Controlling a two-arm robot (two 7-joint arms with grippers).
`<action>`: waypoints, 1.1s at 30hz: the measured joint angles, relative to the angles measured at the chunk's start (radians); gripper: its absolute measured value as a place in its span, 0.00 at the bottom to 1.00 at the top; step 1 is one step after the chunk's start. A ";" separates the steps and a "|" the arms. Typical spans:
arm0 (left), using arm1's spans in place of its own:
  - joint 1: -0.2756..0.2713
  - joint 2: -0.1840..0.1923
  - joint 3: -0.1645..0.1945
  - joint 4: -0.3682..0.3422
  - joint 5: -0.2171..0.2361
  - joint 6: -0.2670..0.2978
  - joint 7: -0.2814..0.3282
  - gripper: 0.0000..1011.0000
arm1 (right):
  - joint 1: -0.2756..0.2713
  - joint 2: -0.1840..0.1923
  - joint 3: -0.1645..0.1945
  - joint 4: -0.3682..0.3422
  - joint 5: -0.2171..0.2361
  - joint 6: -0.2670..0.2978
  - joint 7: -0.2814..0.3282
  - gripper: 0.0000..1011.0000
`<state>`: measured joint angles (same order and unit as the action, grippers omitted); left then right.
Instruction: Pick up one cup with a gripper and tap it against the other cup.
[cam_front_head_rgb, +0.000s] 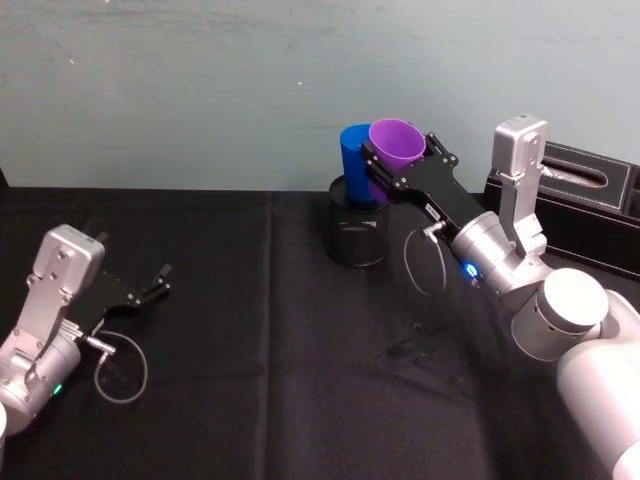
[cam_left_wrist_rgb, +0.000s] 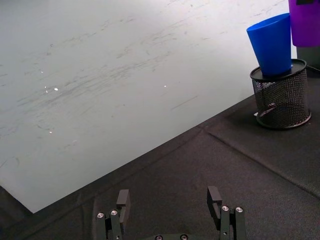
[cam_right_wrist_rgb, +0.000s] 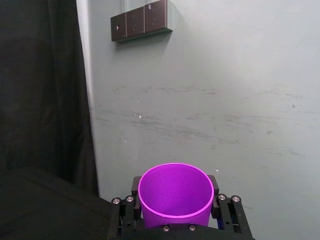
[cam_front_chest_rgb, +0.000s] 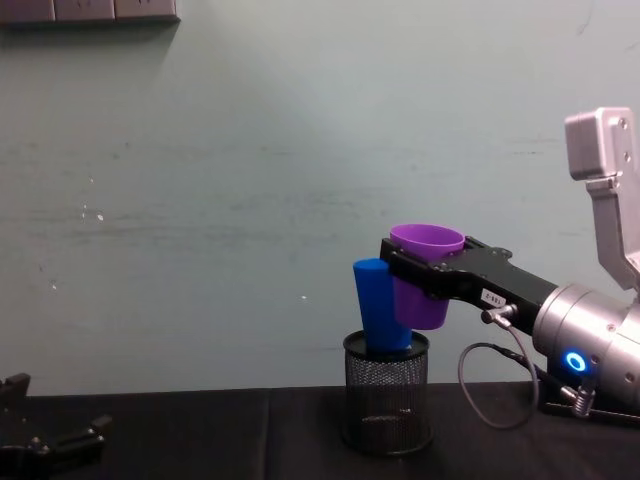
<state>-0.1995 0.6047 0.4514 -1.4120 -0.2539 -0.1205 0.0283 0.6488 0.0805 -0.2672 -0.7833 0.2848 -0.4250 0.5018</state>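
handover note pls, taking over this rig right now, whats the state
Right gripper: shut on the purple cup, held upright in the air.
Left gripper: open, idle low over the black table on the left.
Blue cup: stands leaning on top of the upturned black mesh holder at the back of the table.
Done: purple cup is picked up and brought right beside the blue cup, on its right.
Left: the chest view shows the two cups overlapping, but actual contact cannot be told. Probably nudge the purple cup left to make or confirm the tap.
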 joint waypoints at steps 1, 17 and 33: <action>0.000 0.000 0.000 0.000 0.000 0.000 0.000 1.00 | 0.002 -0.001 0.000 0.003 0.000 0.000 0.001 0.74; 0.000 0.000 0.000 0.000 0.000 0.000 0.000 1.00 | 0.019 -0.008 0.004 0.032 0.002 -0.003 0.008 0.74; 0.000 0.000 0.000 0.000 0.000 0.000 0.000 1.00 | 0.019 -0.007 0.004 0.029 0.003 -0.003 0.007 0.74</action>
<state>-0.1995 0.6047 0.4514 -1.4120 -0.2539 -0.1205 0.0283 0.6680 0.0730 -0.2629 -0.7539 0.2875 -0.4276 0.5092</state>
